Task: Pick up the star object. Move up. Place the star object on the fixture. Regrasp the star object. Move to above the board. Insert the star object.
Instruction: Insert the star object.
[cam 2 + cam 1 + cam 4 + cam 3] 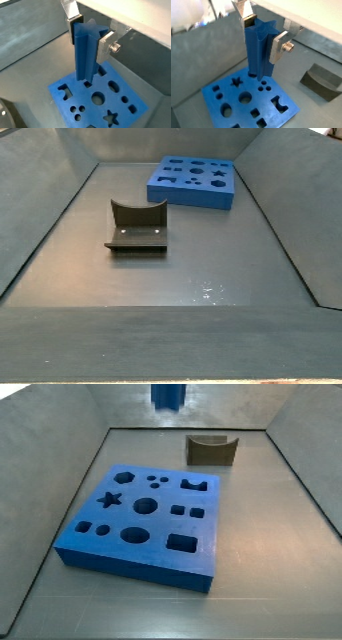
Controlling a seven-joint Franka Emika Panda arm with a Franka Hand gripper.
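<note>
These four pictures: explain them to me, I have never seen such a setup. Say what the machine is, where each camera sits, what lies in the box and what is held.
It is a robot arm ending in a gripper with two flat silver jaws. Two cameras ride on its wrist and look down past the jaws; two more stand beside the grey bin.

On the bin floor lies the board, a thick blue slab with cut-out holes, a star among them. Apart from it stands the fixture, a small dark block with a curved notch, empty.

Both wrist views show the jaws closed on the star object, a long blue ridged peg hanging upright above the board. In a side view only its lower end shows at the top edge.
</note>
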